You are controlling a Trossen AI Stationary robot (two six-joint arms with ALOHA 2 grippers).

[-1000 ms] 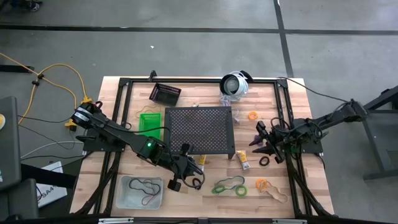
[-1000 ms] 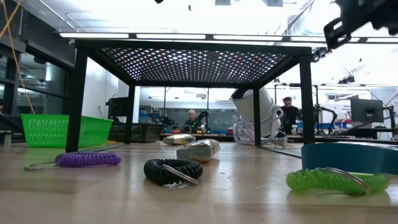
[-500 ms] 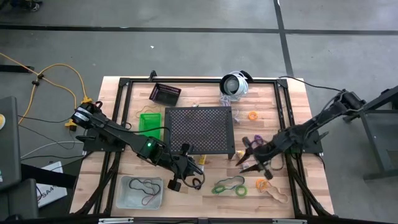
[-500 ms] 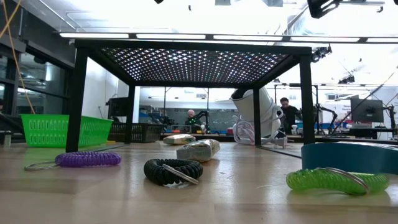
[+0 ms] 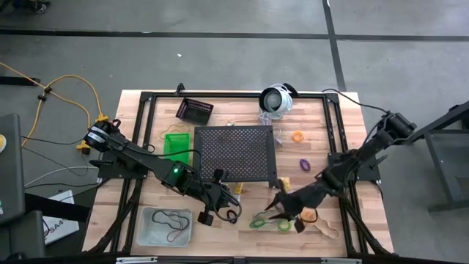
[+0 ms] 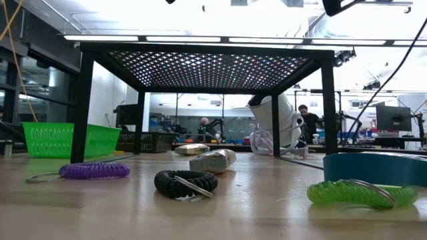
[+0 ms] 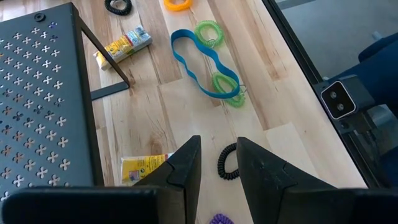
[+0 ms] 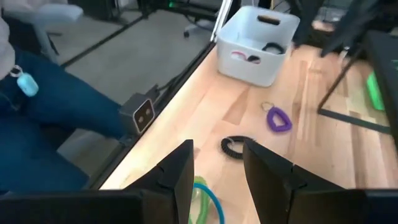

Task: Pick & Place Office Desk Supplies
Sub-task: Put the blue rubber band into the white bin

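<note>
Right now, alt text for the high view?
Overhead of a wooden table: the right gripper reaches over green coiled loops at the near edge, while the left gripper hovers beside a clear plastic bin. A black perforated metal stand sits mid-table.

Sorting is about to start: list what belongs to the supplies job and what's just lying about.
Job: green coil, black coil, purple coil, blue band, yellow tube, clear bin, green bin, black bin.
Lying about: perforated stand, round device.
</note>
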